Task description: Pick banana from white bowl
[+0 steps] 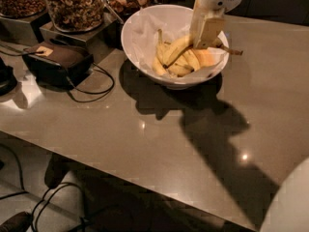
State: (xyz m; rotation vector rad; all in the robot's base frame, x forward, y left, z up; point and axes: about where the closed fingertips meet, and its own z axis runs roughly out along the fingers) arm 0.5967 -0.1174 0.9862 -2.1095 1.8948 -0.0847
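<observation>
The white bowl (145, 30), lined with crumpled white paper, stands at the back of the counter. Several yellow bananas lie in it. The longest banana (176, 49) slants up to the right, and its thin brownish stem (232, 50) sticks out past the bowl's right rim. My gripper (204, 38) reaches down from above into the right half of the bowl. Its beige fingers (207, 29) are closed around the upper part of this banana, which sits slightly above the shorter bananas (181, 67).
Glass jars of nuts (75, 4) stand on metal bases at the back left. A dark box (55, 62) with a tag and black cables (94, 88) lies left of the bowl. My white body (289, 207) fills the lower right corner. The counter's front edge runs diagonally across the bottom.
</observation>
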